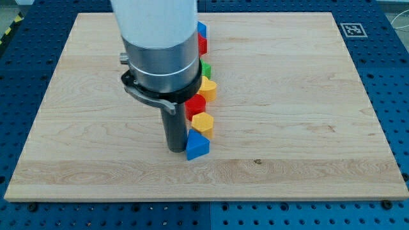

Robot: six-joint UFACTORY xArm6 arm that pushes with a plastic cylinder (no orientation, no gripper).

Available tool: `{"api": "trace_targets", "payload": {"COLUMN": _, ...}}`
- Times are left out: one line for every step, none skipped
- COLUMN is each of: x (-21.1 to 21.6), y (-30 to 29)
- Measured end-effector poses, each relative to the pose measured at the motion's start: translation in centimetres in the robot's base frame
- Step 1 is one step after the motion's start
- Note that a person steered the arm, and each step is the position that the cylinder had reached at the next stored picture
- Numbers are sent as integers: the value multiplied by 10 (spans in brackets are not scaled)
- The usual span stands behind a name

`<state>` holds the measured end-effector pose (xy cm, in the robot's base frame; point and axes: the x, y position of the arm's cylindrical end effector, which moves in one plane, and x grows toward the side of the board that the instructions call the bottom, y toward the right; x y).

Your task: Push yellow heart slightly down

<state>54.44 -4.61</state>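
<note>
Two blue blocks (197, 146), two red (195, 106), two yellow (202, 122), one green (206, 69) (partly hidden).

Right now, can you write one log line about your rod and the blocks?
my tip: left of blue triangular block, near or touching | yellow heart block: up the block column, untouched | wooden board

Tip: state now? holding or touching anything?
No jaws, it holds nothing. My tip is down on the board, right beside the blue block on its left; contact cannot be told.

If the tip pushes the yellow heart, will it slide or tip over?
The yellow heart looks low and flat-bottomed, so it probably slides rather than tips. The wooden board seems smooth. The green block and red block crowd it, so it may nudge them.
</note>
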Motion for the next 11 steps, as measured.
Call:
{"api": "trace_targets", "payload": {"x": 0, "y": 0}}
{"api": "trace_targets", "payload": {"x": 1, "y": -4}}
{"api": "trace_targets", "payload": {"x": 2, "y": -4}}
{"api": "trace_targets", "payload": {"x": 14, "y": -6}}
{"api": "trace_targets", "payload": {"x": 64, "y": -14}}
{"api": "trace_targets", "payload": {"x": 75, "y": -14}}
{"api": "trace_targets", "payload": {"x": 74, "y": -12}}
{"api": "trace_targets", "payload": {"x": 74, "y": 13}}
{"api": "trace_targets", "payload": {"x": 71, "y": 73}}
{"api": "trace_targets", "payload": {"x": 42, "y": 132}}
{"api": "trace_targets", "payload": {"x": -10, "y": 153}}
